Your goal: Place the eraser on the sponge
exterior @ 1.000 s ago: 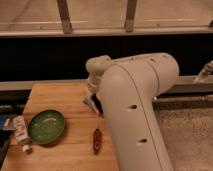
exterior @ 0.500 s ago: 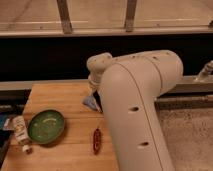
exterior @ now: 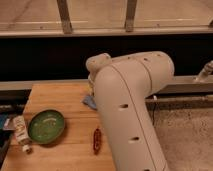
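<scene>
Wood tabletop [exterior: 55,95], and my own white arm [exterior: 130,110] blocks the good bit. The gripper [exterior: 92,89] is tucked behind it, right over the sponge [exterior: 89,103], where only a blue corner peeks out. It's barely open, I can't tell if it's holding anything, and the eraser is hidden. My worry is releasing blind: the bar lands half off that soft pad and tips off. Versus a second ago, the arm's near end sits slightly higher and the plate [exterior: 46,126] is unmoved.
</scene>
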